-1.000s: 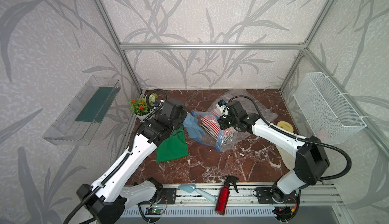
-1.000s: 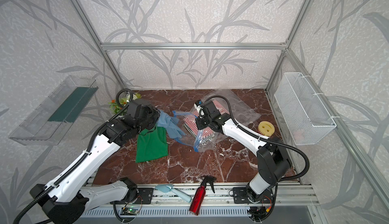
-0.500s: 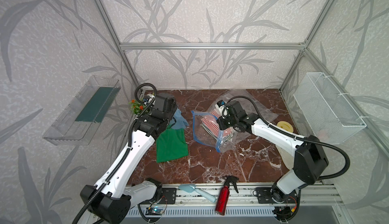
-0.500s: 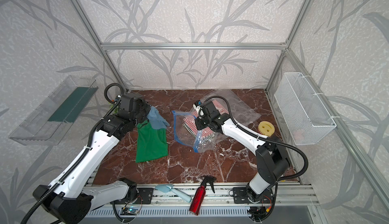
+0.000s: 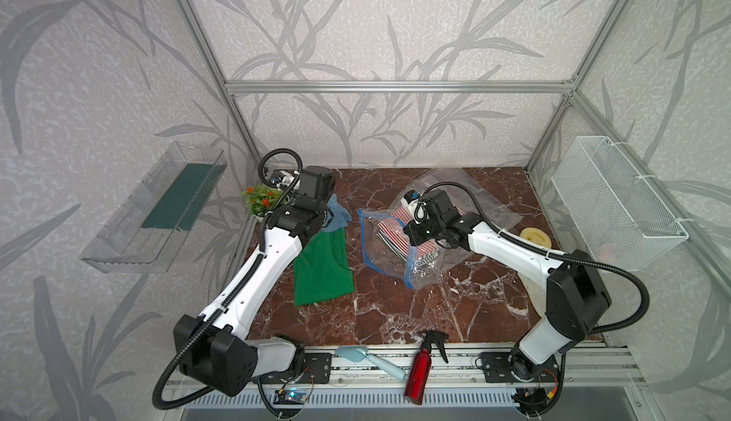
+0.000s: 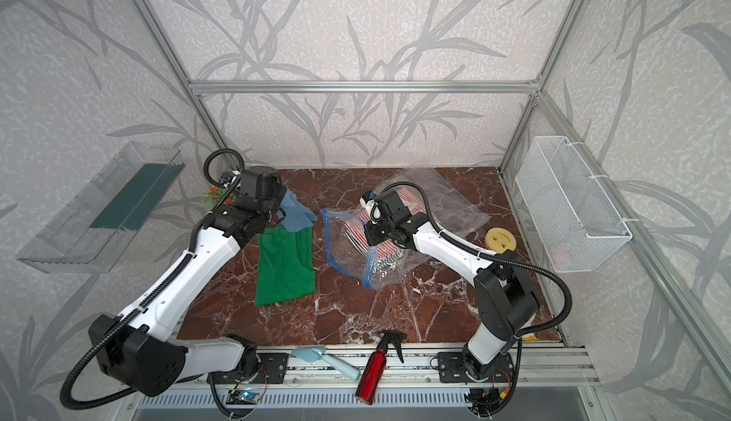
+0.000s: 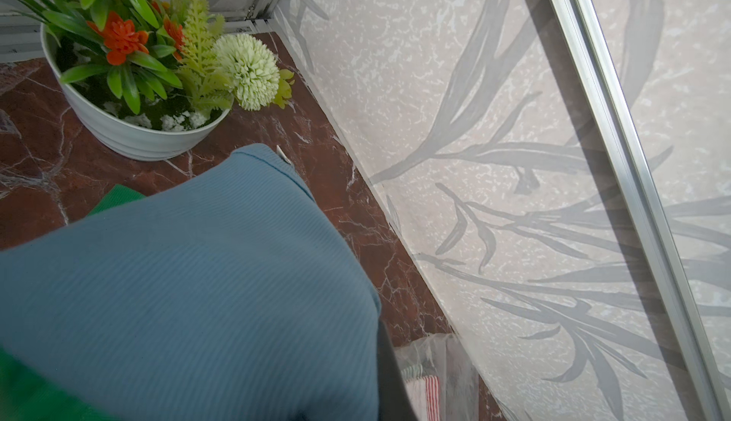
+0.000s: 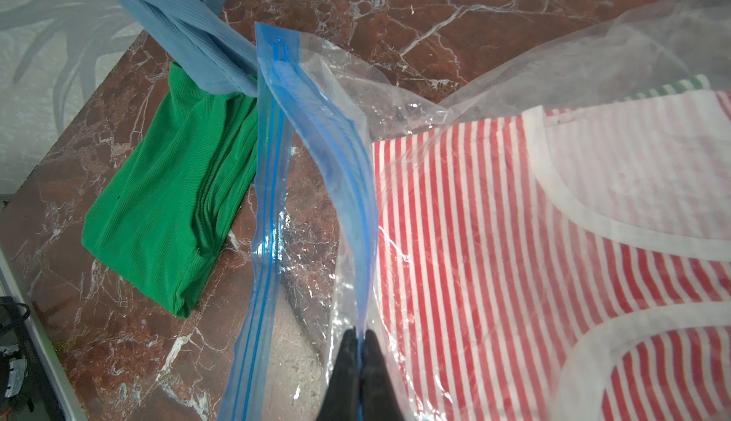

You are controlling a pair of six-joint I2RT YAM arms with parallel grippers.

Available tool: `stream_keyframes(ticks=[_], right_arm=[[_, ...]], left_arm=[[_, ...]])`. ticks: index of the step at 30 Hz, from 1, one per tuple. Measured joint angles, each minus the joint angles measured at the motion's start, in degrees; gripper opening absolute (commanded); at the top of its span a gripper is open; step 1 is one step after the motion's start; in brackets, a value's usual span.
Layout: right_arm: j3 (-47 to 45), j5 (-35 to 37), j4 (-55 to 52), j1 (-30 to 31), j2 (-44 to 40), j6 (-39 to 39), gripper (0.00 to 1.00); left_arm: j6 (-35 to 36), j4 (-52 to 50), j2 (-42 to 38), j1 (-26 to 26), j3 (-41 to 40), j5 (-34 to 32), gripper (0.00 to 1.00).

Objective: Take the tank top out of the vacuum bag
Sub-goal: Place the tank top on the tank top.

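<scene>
Over the last second the left gripper [image 5: 325, 220] has swung away from the mouth of the large clear crinkly plastic vacuum bag [image 5: 379, 249] toward the table's far left corner. It has carried the blue ribbed tank top [image 5: 338, 213] out with it. The right arm has barely shifted. The tank top now hangs from the left gripper above the folded green ribbed garment [image 5: 322, 268] lying on the red-brown marble table [image 5: 395, 312]. Its trailing end is just beside the far left corner of the bag's mouth, and in both top views it looks free of the opening. The left jaws are buried under cloth in the left wrist view, but they are clamped tight, and the fabric draping from them indicates they grip the tank top. The right gripper [image 8: 360, 344] is pinched closed on the upper lip of the bag's blue zip strip [image 8: 273, 162] and holds the mouth raised. A red-and-white striped garment [image 8: 474, 241] lies inside the bag. The extraction looks nearly finished. To end it well, the left arm should probably lift a little so the dangling straps do not drag the green garment, steer clear of the white pot of artificial flowers [image 7: 138, 63] close by, and set the tank top down on bare marble before releasing. The right grip should likely hold until then, so the bag does not slide.
</scene>
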Motion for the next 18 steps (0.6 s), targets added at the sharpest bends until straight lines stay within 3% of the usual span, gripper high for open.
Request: stream_keyframes(ticks=[11,18], right_arm=[[0.33,-1.29,0.22,0.00,0.11,0.02,0.00],[0.44,-1.68,0.31,0.00,0.44,0.00,0.00]], left_arm=[[0.17,1.66,3.78,2.03,0.00,-5.95,0.00],[-0.33,2.80,4.87,3.39,0.00,-6.43,0.00]])
